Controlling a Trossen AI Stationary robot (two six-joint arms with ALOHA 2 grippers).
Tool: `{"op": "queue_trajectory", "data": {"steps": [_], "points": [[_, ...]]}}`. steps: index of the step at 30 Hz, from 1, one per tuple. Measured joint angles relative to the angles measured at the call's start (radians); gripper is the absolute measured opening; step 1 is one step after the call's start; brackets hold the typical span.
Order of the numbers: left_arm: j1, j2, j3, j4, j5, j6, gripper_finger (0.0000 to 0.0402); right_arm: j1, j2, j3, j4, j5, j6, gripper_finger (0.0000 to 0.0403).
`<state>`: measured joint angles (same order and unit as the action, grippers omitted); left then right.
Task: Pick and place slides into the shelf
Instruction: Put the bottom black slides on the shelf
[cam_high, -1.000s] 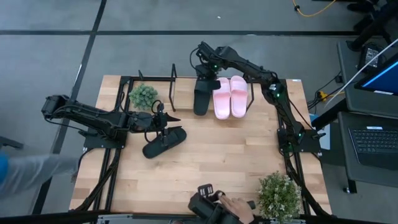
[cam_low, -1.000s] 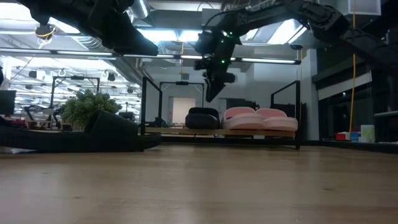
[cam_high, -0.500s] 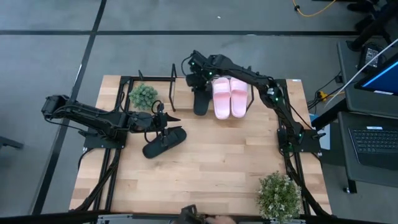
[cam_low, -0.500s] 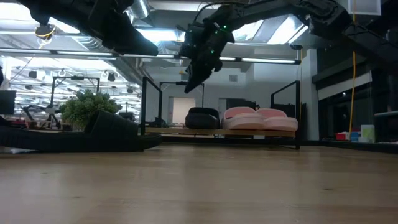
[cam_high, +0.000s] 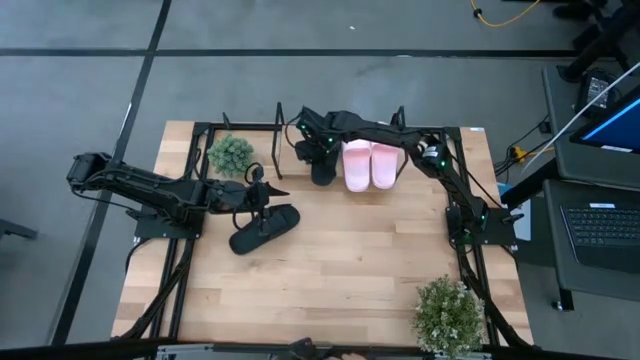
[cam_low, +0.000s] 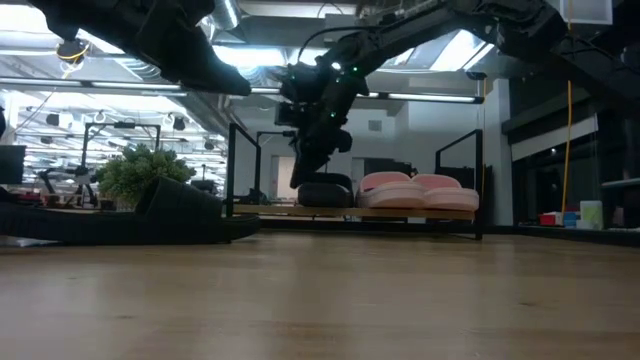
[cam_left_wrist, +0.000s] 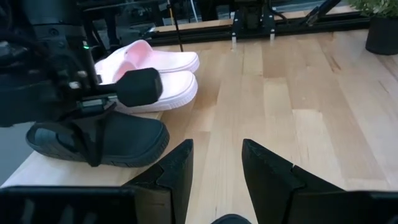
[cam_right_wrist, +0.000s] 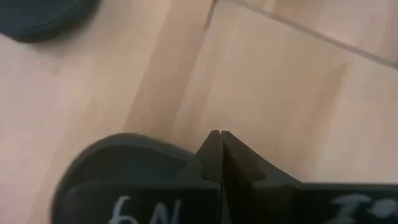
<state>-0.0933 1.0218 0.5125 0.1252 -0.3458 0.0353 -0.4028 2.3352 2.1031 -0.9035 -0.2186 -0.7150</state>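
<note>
Two pale pink slides (cam_high: 370, 165) and one black slide (cam_high: 322, 168) lie side by side on the shelf's wooden board (cam_low: 400, 213) at the table's far side. My right gripper (cam_high: 303, 152) is shut and points down at the left side of that black slide (cam_left_wrist: 124, 140). A second black slide (cam_high: 265, 228) lies sole down on the table, left of centre. My left gripper (cam_high: 268, 190) hangs above it, open, with nothing between its fingers (cam_left_wrist: 177, 171). My right gripper's shut fingers (cam_left_wrist: 93, 140) come from above, pointing down, close beside the left edge (cam_right_wrist: 118, 165) of the black slide on the shelf. Whether they touch the slide, I cannot tell.
A small green plant (cam_high: 231, 155) stands at the far left beside the shelf's wire uprights (cam_high: 279, 125). A bigger plant (cam_high: 449, 315) stands at the near right corner. Black frame bars (cam_high: 180, 260) run along the table's sides. The table's middle and near part is bare wood.
My right gripper has gone from above the shelf's black slide toward the table's left edge, then down beside that slide's left side. A person's hand at the table's near edge has drawn out of view.
</note>
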Motion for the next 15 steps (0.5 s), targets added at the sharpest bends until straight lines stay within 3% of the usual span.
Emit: {"op": "queue_trajectory", "data": {"steps": [15], "points": [[-0.001,0.000,0.000,-0.014,0.000,-0.004,0.0130,0.000,0.000,-0.011,-0.069,0.041,0.031,0.0001]]}}
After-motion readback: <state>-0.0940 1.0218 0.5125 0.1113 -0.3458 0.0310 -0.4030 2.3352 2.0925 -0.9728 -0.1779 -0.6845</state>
